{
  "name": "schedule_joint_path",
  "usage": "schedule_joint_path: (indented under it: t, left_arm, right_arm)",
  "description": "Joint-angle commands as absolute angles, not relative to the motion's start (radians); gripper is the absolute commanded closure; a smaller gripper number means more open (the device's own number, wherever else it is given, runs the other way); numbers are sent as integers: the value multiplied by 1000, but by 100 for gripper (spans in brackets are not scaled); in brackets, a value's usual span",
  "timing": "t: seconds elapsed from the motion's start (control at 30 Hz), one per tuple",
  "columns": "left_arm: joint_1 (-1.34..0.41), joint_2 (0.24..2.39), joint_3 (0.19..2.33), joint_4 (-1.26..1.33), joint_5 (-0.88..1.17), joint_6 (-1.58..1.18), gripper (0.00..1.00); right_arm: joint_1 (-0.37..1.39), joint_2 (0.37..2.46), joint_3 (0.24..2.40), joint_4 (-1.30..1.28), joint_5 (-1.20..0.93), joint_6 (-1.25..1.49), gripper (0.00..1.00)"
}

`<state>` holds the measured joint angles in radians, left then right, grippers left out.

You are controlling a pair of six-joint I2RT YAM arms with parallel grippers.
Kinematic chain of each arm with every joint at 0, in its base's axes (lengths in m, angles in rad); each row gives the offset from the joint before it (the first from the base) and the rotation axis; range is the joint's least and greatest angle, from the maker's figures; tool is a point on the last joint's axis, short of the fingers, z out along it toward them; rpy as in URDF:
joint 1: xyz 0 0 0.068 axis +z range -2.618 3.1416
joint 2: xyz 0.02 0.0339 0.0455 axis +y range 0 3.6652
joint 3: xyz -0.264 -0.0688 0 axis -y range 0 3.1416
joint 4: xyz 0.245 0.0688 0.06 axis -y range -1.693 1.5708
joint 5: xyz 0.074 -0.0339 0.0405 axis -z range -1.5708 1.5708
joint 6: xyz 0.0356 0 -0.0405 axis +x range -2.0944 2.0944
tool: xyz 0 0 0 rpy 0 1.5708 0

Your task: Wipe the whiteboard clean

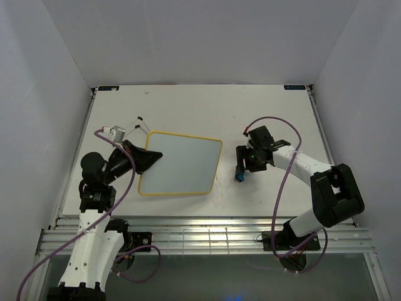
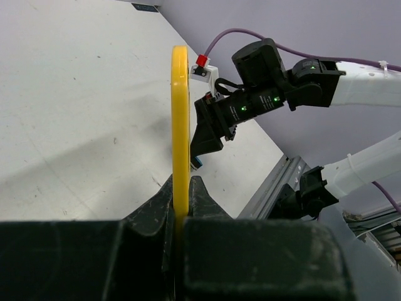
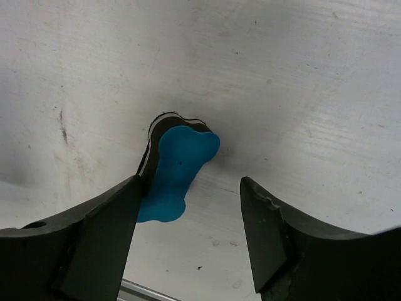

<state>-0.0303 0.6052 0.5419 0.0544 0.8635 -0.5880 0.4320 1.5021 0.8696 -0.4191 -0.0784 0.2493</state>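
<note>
The whiteboard (image 1: 182, 164) is held up left of centre above the white table (image 1: 188, 113), its long side running across and its face plain and pale from above; the left gripper (image 1: 149, 157) has hold of it at the left edge, jaws closed tight on the yellow rim (image 2: 180, 113); from that arm's own camera the rim shows edge-on, a thin yellow strip rising out of the two dark fingers (image 2: 156, 207) pinched on either side of it; I can't tell from here whether the board is held flat or is tipped a little. Over to the right, well apart from the board, the right gripper (image 1: 241, 164) points down at the table with its jaws standing apart; the blue eraser (image 1: 240, 177) is just below it, lower than the board and not touching it; in the right wrist view the blue eraser (image 3: 177, 172) rests on the table between the fingers, leaning against one finger (image 3: 106, 226) with its dark backing turned that way, while the other finger (image 3: 269, 232) stands clear of it with bare table in the gap; purple cables (image 1: 279, 182) loop along both arms.
</note>
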Motion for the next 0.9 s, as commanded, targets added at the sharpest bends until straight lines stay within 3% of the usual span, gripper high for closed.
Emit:
schedule_joint_path:
  t: [0.0,0.37,0.53,0.7,0.87]
  left_arm:
    - [-32,592,569,138,890,-606,100]
    - [-32,591,561,100,933,-676,100]
    - [-32,592,551,120,995,-680,100]
    - [-31,592,538,140,1046,-675,100]
    - [-32,610,543,158,1095,-669,100]
  right_arm:
    - [426,1436,916,-445,-68,244,30]
    - [407,1119,931,-431,-152,187,25]
    - [407,961,813,-204,-592,117,25]
    - [407,916,814,-166,-630,34,18]
    - [407,1040,1024,-299,-744,-50,13]
